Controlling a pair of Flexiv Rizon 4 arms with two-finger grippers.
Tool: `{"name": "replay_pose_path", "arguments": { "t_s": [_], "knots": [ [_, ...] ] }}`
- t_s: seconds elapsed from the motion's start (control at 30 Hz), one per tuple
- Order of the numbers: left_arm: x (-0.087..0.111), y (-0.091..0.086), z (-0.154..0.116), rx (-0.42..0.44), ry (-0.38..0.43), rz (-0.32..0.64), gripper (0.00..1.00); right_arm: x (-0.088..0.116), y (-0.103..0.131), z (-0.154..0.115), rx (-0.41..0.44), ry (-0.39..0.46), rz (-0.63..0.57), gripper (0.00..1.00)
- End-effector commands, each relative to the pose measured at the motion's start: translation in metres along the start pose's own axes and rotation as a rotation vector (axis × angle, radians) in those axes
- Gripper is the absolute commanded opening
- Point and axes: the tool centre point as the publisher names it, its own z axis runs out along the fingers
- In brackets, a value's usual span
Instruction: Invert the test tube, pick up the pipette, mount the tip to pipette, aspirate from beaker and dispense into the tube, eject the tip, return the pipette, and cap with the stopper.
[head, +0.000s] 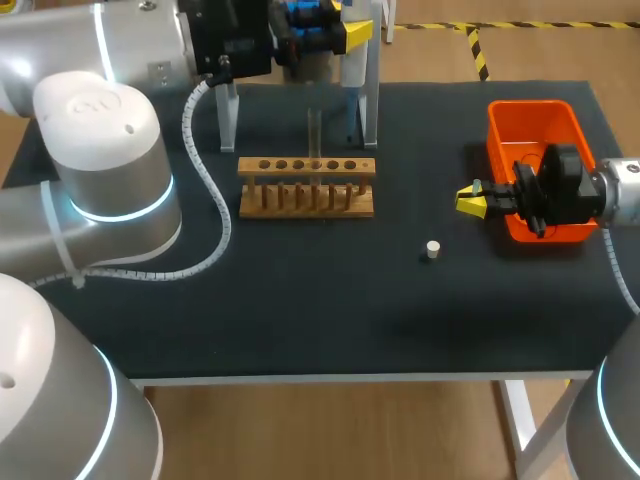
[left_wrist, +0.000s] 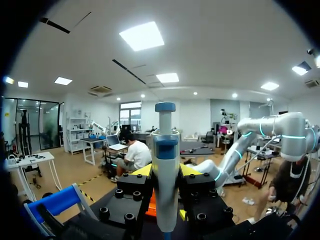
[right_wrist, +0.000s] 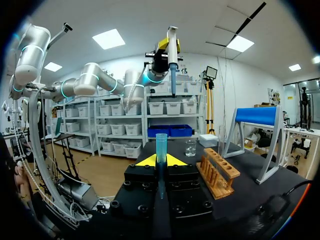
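Pipette (left_wrist: 165, 150) clamped in L hand (left_wrist: 165, 172), tip (right_wrist: 161, 145) pinched in R hand (right_wrist: 160, 161) (both upright)

head view evenly lit from above, dark bench (head: 300, 300) soaks up light, shadows under the rack (head: 307, 187) soft and short. mild glare on the left arm's (head: 100, 140) white shell. wrist views: ceiling panels (left_wrist: 141, 36) blown out to white, straight lines bow toward the black rim, pipette (left_wrist: 165, 165) close to the lens slightly soft. room behind bright and readable, no motion blur.
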Motion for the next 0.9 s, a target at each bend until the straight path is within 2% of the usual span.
{"name": "replay_pose_path", "arguments": {
  "t_s": [0.03, 0.47, 0.9],
  "knots": [
    [-0.001, 0.003, 0.0, 0.005, 0.004, 0.0, 0.0, 0.001, 0.0, 0.0, 0.002, -0.001, -0.001, 0.0],
    [0.003, 0.01, -0.002, 0.013, 0.007, 0.034, 0.0, 0.001, 0.0, 0.0, 0.002, -0.001, -0.001, 0.0],
    [-0.001, 0.019, -0.002, 0.014, -0.007, 0.031, 0.0, 0.001, 0.0, 0.0, 0.002, -0.001, -0.001, 0.0]
  ]
}}
